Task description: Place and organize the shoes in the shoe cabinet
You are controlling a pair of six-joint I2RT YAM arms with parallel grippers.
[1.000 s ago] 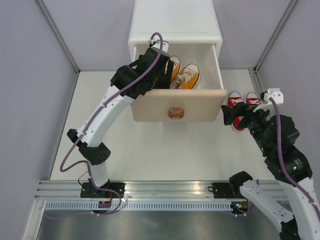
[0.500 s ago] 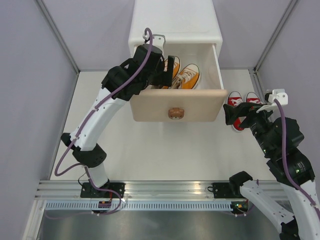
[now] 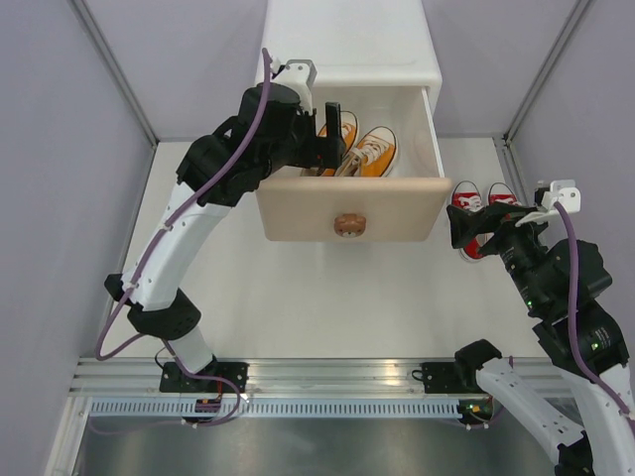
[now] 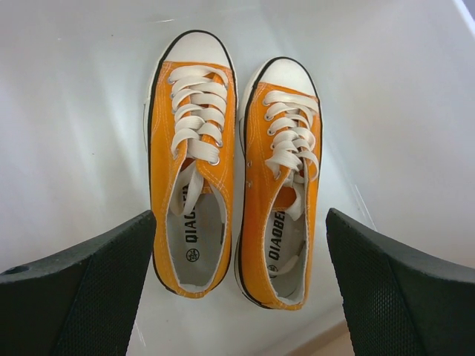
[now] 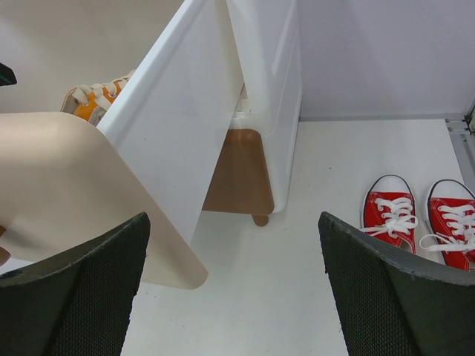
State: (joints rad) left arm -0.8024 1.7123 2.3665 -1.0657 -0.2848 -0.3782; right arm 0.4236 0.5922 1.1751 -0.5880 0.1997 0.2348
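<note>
- The orange pair [image 4: 194,178] lies side by side in the pulled-out upper drawer [image 3: 347,206] of the shoe cabinet [image 3: 347,50]. Each insole reads "QIAOBE", with any further letters hidden.
- The left gripper [image 4: 240,215] hovers above them, jaws wide and empty.
- The red pair [image 5: 391,215] sits on the table [image 3: 298,297] beside the cabinet. The right gripper [image 5: 232,219] is near it, jaws wide and empty.

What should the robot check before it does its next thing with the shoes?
1. Orange shoes both inside the top drawer: ok.
2. Left claw open and empty: ok.
3. Right claw open and empty: ok.
4. Red shoes side by side on the table, nothing on them: ok.
5. Red shoes put away in the cabinet: not ok.
6. Enough room beside the orange shoes for the red pair: cannot tell.
</note>
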